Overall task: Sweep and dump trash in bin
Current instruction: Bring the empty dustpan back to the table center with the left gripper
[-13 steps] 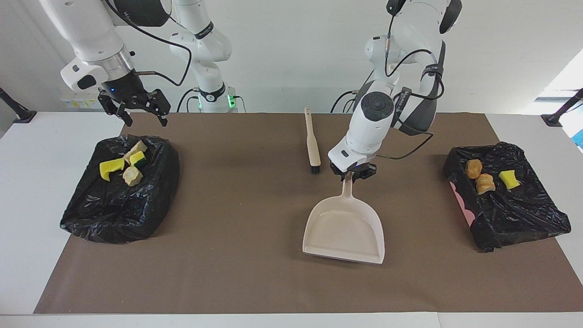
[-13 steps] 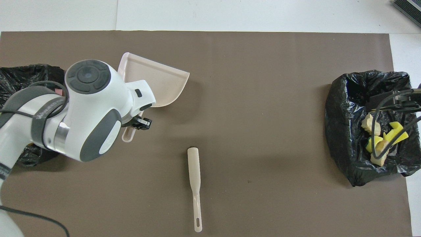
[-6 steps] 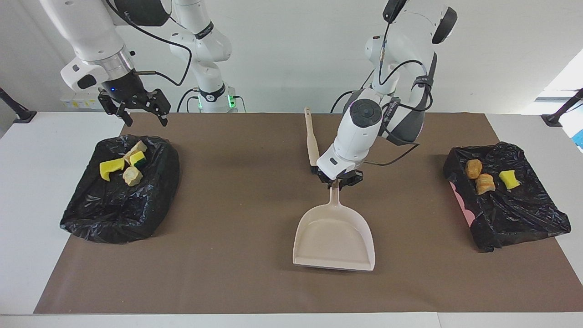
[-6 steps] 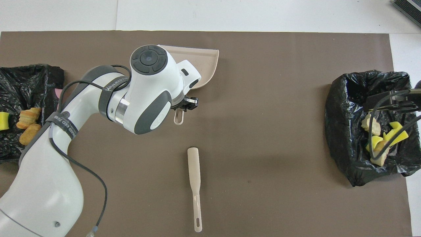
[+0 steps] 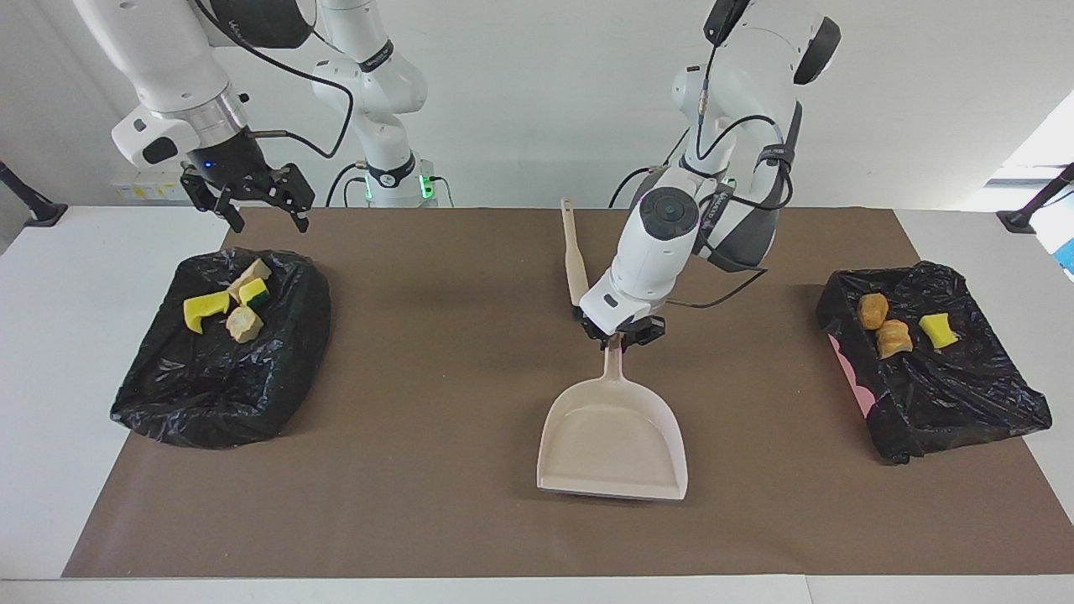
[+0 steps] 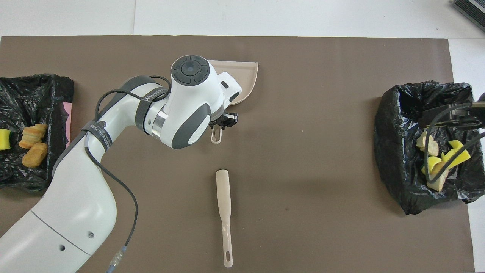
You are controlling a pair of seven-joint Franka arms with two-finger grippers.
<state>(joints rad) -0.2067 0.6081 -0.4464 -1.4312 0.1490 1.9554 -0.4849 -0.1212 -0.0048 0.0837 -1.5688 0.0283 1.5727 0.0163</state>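
Trash (image 5: 228, 304) lies in two black-lined bins: four scraps in the bin (image 5: 220, 352) just below the right gripper (image 5: 262, 220), which hangs wide open over its rim, and three in the bin (image 5: 940, 377) at the left arm's end. Left gripper (image 5: 619, 334) pinches the dustpan (image 5: 612, 436) handle at mid-table; the pan rests on the mat (image 5: 436, 403). The brush (image 5: 576, 260) lies just beside that gripper, toward the robots.

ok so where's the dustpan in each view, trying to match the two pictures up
Facing view: the dustpan lies mid-mat, below centre, its handle pointing up to the left gripper, which is shut on it.
Overhead view: only the dustpan's rim corner and handle tip show, upper centre; the left arm covers the rest.
Shared landmark: the brush lies nearer to the robots than the dustpan in both views.
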